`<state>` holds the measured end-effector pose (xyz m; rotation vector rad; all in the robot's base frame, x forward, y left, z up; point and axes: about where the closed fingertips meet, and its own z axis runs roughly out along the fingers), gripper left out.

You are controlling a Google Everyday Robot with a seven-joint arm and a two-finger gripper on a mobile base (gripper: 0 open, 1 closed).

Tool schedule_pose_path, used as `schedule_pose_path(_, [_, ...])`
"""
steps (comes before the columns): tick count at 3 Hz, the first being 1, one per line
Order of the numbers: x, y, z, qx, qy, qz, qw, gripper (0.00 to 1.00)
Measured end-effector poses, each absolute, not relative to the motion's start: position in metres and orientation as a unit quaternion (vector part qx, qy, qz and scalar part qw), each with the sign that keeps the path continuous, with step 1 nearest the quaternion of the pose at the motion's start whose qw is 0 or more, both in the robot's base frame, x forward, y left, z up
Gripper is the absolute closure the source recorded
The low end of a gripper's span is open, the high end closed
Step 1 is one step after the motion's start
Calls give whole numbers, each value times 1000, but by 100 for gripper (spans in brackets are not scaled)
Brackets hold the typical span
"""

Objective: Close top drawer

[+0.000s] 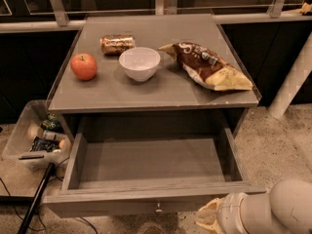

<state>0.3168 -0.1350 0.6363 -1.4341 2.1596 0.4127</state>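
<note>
One drawer, the top drawer [156,197] of the cabinet, stands pulled far out toward the front, its floor bare as far as I can see. It is wide, shallow and made of stiff board, so it should slide back as one rigid piece with nothing inside to add weight or rattle. My guess is that it will run easily, though a push far off centre could skew it on its runners. The small metal knob [158,209] sits in the middle of the flat front. For closing, the front panel near that knob looks the better place to press, since the knob itself is tiny and smooth.

The gripper [208,217] is low at the right, just beside the drawer's front corner and to the right of the knob. It is partly open; whether it is opening, closing or still I cannot tell.

On the cabinet top [146,94] a white bowl [139,63] appears empty, with an apple [84,66] to one side, a can [117,44] lying behind it and a chip bag [209,66] on the other side. On the floor at the left, a clear bin [18,135] holds a few bottles and packets I cannot make out.
</note>
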Motion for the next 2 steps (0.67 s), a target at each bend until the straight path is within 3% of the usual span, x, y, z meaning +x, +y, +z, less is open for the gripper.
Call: schedule_pose_path(2, [328,-133,638,-526,791,164,267,12])
